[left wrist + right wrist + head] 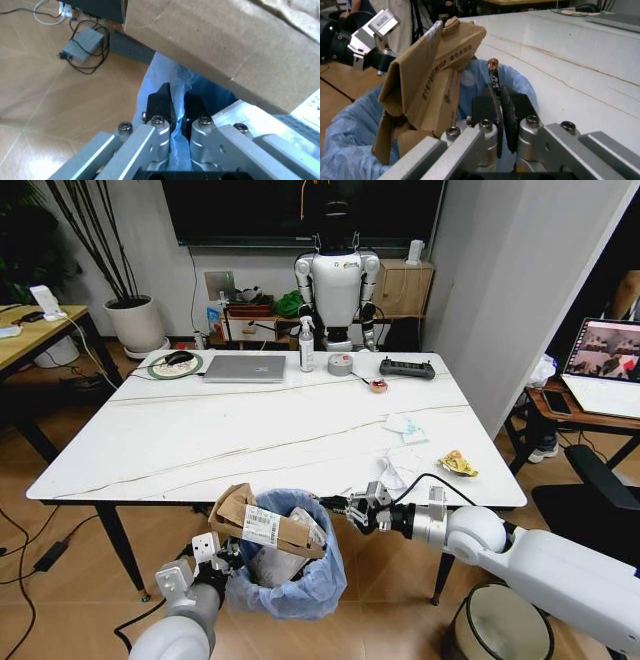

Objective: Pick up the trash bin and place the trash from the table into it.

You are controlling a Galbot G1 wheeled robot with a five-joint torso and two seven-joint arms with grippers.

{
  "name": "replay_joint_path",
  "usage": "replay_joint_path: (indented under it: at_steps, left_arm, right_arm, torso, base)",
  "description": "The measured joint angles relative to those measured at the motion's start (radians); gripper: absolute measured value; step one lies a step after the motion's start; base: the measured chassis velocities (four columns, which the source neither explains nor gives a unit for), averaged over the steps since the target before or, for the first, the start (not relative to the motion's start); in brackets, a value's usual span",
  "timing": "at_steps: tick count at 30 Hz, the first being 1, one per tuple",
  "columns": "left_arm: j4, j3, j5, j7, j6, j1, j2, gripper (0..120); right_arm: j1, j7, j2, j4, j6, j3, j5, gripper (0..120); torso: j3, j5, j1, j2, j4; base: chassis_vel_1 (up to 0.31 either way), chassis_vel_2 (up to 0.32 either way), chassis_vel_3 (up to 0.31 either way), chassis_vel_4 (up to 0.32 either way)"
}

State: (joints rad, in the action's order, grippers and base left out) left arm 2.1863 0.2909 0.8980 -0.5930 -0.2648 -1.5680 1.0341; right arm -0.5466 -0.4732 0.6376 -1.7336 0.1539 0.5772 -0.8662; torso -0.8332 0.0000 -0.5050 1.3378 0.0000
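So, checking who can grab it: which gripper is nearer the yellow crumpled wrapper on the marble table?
Right. The right gripper sits at the table edge near the yellow wrapper; the left gripper holds the bin's blue bag, farther away.

The cardboard box (262, 525) hides much of the trash bin's (300, 585) inside.

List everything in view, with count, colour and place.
Light-blue-bagged trash bin: one, at the near edge of the white marble-look table.
Torn brown cardboard box: one, sticking out of the bin.
Black-copper battery: one, over the bin.
White tissues: on the table, right side.
Yellow-red wrapper: one, right near edge.
Grey laptop: one, far side.
Grey tape roll: one, far side.
Left gripper: fingers shut on the bin's bag.
Right gripper: fingers shut on the battery.
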Motion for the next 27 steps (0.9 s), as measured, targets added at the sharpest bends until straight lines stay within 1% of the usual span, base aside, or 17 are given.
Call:
replay_joint_path:
  at_steps: [3, 9, 13, 16, 17, 18, 19, 20, 22, 23, 24, 25, 26, 27]
  left_arm:
    - [-0.003, -0.001, 0.001, 0.0, 0.0, 0.002, 0.0, 0]
    - [-0.007, -0.003, 0.003, 0.0, -0.002, 0.005, 0.003, 0]
    - [-0.005, -0.003, 0.003, 0.0, -0.002, 0.002, 0.003, 0]
    - [-0.002, -0.002, 0.003, 0.0, -0.002, 0.0, 0.005, 0]
    - [-0.002, -0.002, 0.003, 0.0, -0.002, 0.0, 0.005, 0]
    - [-0.002, -0.002, 0.002, 0.0, -0.002, -0.001, 0.006, 0]
    - [-0.001, -0.002, 0.002, 0.0, -0.002, -0.001, 0.007, 0]
    - [-0.001, -0.002, 0.001, 0.0, -0.003, -0.002, 0.008, 0]
    - [-0.001, -0.002, 0.0, -0.001, -0.003, -0.002, 0.009, 0]
    - [-0.001, -0.002, -0.001, -0.001, -0.003, -0.002, 0.009, 0]
    - [-0.001, -0.002, -0.001, -0.001, -0.003, -0.002, 0.009, 0]
    - [-0.001, -0.002, -0.002, -0.001, -0.003, -0.002, 0.01, 0]
    - [-0.001, -0.002, -0.002, -0.001, -0.003, -0.003, 0.01, 0]
    - [-0.001, -0.002, -0.003, -0.001, -0.003, -0.004, 0.011, 0]
  right_arm:
    - [0.001, -0.005, 0.007, 0.005, 0.004, 0.006, 0.006, 0]
    - [0.037, -0.028, 0.05, 0.046, 0.017, 0.058, 0.038, 0]
    - [0.044, -0.032, 0.064, 0.062, 0.02, 0.07, 0.047, 0]
    - [0.049, -0.034, 0.072, 0.071, 0.021, 0.075, 0.05, 12]
    - [0.049, -0.034, 0.072, 0.071, 0.021, 0.075, 0.05, 12]
    - [0.051, -0.034, 0.073, 0.072, 0.021, 0.076, 0.05, 17]
    - [0.052, -0.034, 0.074, 0.072, 0.021, 0.077, 0.05, 19]
    - [0.052, -0.034, 0.074, 0.072, 0.022, 0.077, 0.05, 25]
    - [0.052, -0.034, 0.073, 0.072, 0.022, 0.077, 0.05, 34]
    - [0.052, -0.034, 0.073, 0.072, 0.022, 0.077, 0.051, 36]
    - [0.052, -0.034, 0.073, 0.072, 0.022, 0.077, 0.051, 36]
    - [0.052, -0.033, 0.072, 0.072, 0.023, 0.075, 0.051, 41]
    - [0.052, -0.032, 0.073, 0.072, 0.023, 0.07, 0.051, 43]
    - [0.053, -0.03, 0.077, 0.075, 0.024, 0.058, 0.05, 49]
  torso:
    - [0.0, 0.0, 0.0, 0.0, 0.0]
    - [0.0, 0.0, 0.0, 0.0, 0.0002]
    - [0.0, 0.0, 0.0, 0.0, 0.0002]
    - [0.0, 0.0, 0.0, 0.0, 0.0001]
    - [0.0, 0.0, 0.0, 0.0, 0.0001]
    - [0.0, 0.0, 0.0, 0.0, 0.0002]
    - [0.0, -0.0001, 0.0, 0.0, 0.0002]
    - [0.0, -0.0001, 0.0, 0.0, 0.0002]
    - [0.0, 0.0, 0.0, 0.0, 0.0002]
    - [0.0, -0.0001, 0.0, 0.0, 0.0002]
    - [0.0, -0.0001, 0.0, 0.0, 0.0002]
    - [0.0, 0.0, 0.0, 0.0, 0.0001]
    - [0.0, -0.0001, 0.0, 0.0, 0.0]
    - [0.0, -0.0001, 0.0, 0.0, -0.0001]
  base:
    - [0.0, 0.0, 0.0, 0.0]
    - [0.0, 0.0, 0.0, 0.0]
    - [0.0, 0.0, 0.0, 0.0]
    - [0.0, 0.0, 0.0, 0.0]
    - [0.0, 0.0, 0.0, 0.0]
    - [0.0, 0.0, 0.0, 0.0]
    - [0.0, 0.0, 0.0, 0.0]
    - [0.0, 0.0, 0.0, 0.0]
    - [0.0, 0.0, 0.0, 0.0]
    - [0.0, 0.0, 0.0, 0.0]
    - [0.0, 0.0, 0.0, 0.0]
    - [0.0, 0.0, 0.0, 0.0]
    - [0.0, 0.0, 0.0, 0.0]
    - [0.0, 0.0, 0.0, 0.0]
